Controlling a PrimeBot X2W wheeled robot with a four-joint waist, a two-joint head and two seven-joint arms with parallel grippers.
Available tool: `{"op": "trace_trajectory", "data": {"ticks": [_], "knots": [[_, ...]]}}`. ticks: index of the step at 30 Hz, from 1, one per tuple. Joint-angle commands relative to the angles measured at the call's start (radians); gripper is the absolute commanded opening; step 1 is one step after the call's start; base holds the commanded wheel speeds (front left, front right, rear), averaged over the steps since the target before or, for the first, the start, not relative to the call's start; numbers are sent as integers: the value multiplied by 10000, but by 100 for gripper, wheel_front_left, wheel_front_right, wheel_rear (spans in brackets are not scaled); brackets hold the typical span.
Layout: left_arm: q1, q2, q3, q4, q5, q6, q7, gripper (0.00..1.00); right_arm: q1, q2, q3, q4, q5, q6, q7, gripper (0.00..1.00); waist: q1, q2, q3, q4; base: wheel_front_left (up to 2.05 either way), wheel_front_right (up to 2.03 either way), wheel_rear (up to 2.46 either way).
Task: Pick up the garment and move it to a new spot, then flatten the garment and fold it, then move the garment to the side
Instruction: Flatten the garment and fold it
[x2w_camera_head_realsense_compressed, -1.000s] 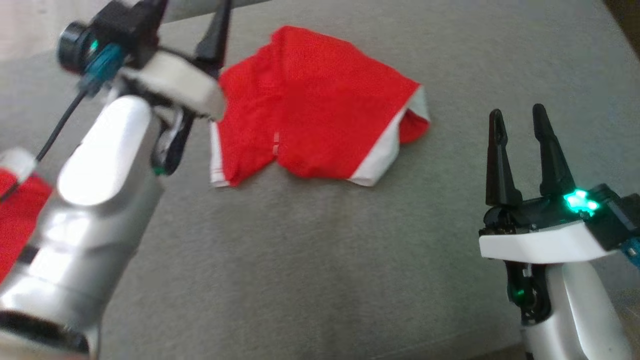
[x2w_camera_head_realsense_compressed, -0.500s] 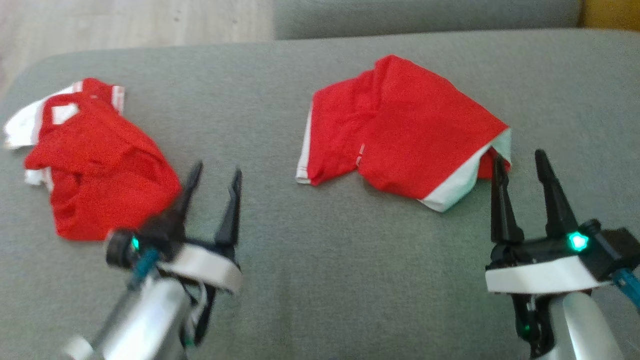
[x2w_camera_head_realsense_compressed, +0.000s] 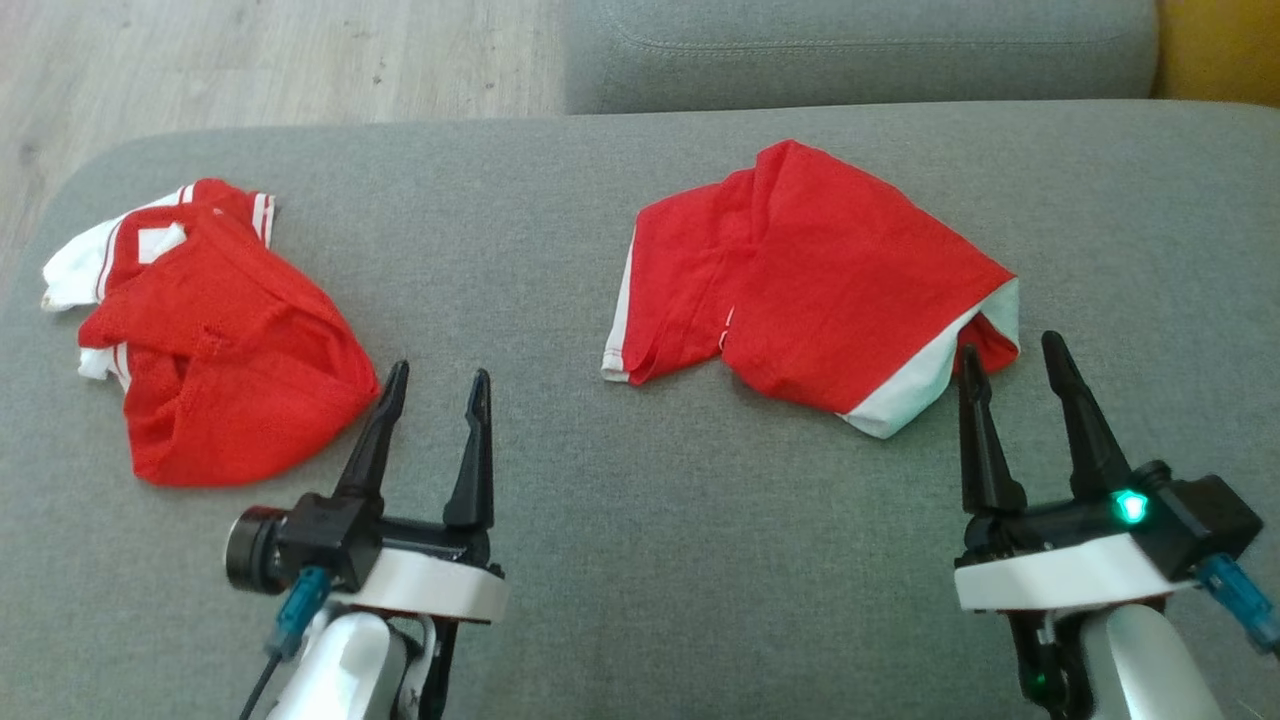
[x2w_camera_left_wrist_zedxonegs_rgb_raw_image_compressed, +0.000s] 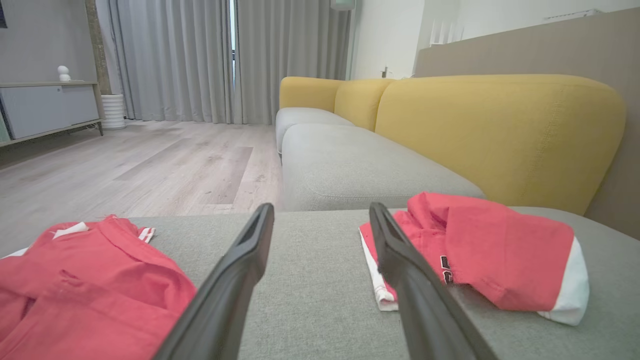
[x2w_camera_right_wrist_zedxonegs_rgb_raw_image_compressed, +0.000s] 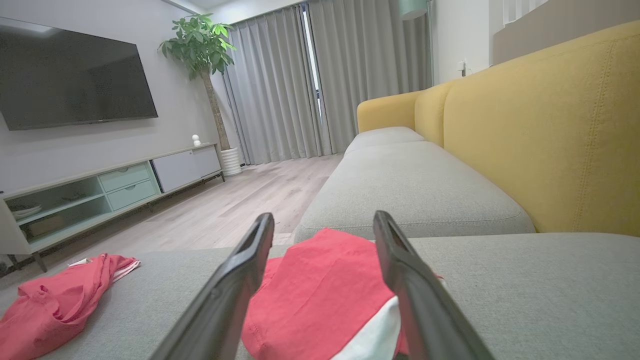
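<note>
A crumpled red garment (x2w_camera_head_realsense_compressed: 225, 350) is seen at the left of the grey cushion (x2w_camera_head_realsense_compressed: 620, 580), just beside the left gripper (x2w_camera_head_realsense_compressed: 441, 370), whose fingers are spread wide and empty. Right of centre a second red garment (x2w_camera_head_realsense_compressed: 810, 290) lies loosely bunched, its white-trimmed corner near the right gripper (x2w_camera_head_realsense_compressed: 1009, 344), likewise spread and empty.

no legible txt, small dark print (x2w_camera_left_wrist_zedxonegs_rgb_raw_image_compressed: 445, 269) on right-hand red garment (x2w_camera_left_wrist_zedxonegs_rgb_raw_image_compressed: 505, 245), too blurry to read
</note>
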Motion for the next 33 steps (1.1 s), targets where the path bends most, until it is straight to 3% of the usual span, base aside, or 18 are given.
{"op": "trace_trajectory", "data": {"ticks": [1,7,13,23,33], "knots": [[-211,-9,509,-371,130,-94,-96,100,-164,-39,241,-287,-53,-7,-65,100,0,0,-2,-2,0,0,0],[-99,-515,1000,-318,648,-700,-96,100,-511,-39,880,40,-669,-7,-65,100,0,0,210,391,0,0,0],[-165,-816,1199,-95,893,-1096,-96,100,-1402,-39,1334,1928,-1224,-7,-36,100,0,0,582,1005,0,0,0],[-446,-1077,1818,-437,931,-1402,-97,100,-3630,-39,1014,5162,-2900,-7,1060,100,0,0,1383,1919,0,0,0],[-737,-1099,1575,-563,518,-1310,-97,100,-4859,-39,640,7041,-4439,-7,1759,100,0,0,2051,2215,0,0,0]]}}
